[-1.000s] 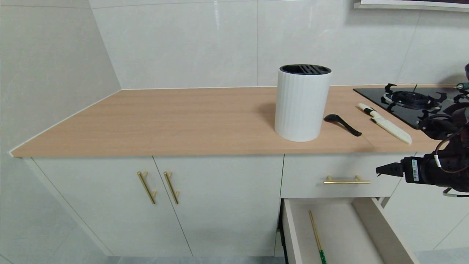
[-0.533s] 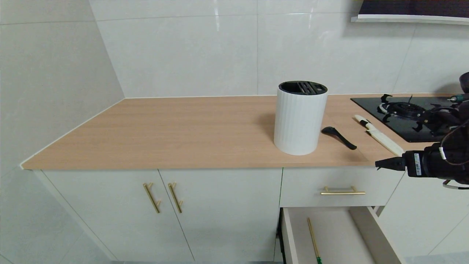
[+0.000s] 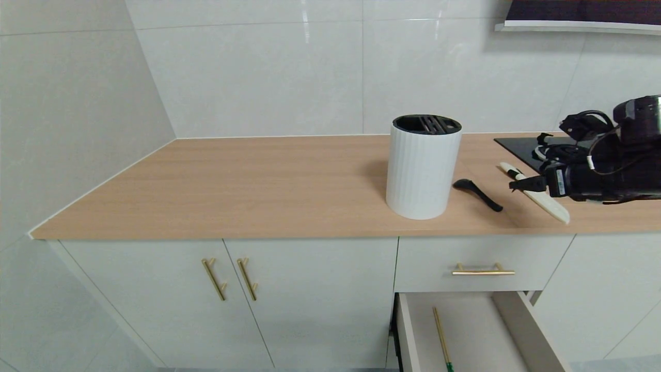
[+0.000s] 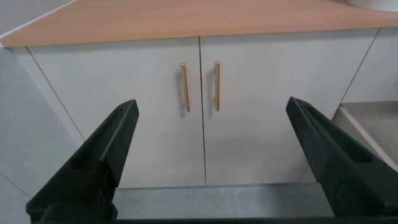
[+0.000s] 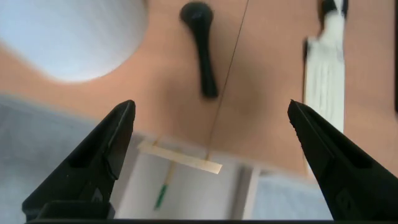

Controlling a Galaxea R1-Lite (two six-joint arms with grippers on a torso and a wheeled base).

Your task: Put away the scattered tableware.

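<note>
We are hovering the right claw (image 5: 209,106), wide open and empty, by the knife (image 3: 537,194) lying on the table (image 3: 258,181) beside the spoon (image 3: 477,194), and are risking closing on its slippery blade.

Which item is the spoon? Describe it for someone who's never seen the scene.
On the wooden counter stands a tall white ribbed holder. Just to its right, between it and the cream knife, lies the spoon: small, all black, the only dark utensil there.
</note>
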